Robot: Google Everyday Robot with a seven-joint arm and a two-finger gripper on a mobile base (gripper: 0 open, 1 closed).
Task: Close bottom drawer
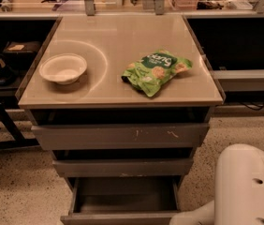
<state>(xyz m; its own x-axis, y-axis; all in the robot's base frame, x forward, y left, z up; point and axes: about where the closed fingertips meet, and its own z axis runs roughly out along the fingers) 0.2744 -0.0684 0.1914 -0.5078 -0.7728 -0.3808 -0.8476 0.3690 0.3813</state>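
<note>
The bottom drawer (122, 198) is the narrowest of three stacked grey drawers under the beige table top. It stands pulled out, its shallow grey tray interior showing and its plain front (118, 218) at the picture's lower edge. Above it sit the mid-width drawer (122, 167) and the widest drawer front with white scratch marks (120, 136). My white arm (244, 186) fills the lower right corner, its lower part reaching to the drawer's right front corner. The gripper itself is out of view.
A white bowl (63, 68) sits on the table top (122, 36) at the left. A green snack bag (156, 71) lies at the right. Dark shelving and a grey rail (246, 80) flank the table. Speckled floor (15, 186) lies at either side.
</note>
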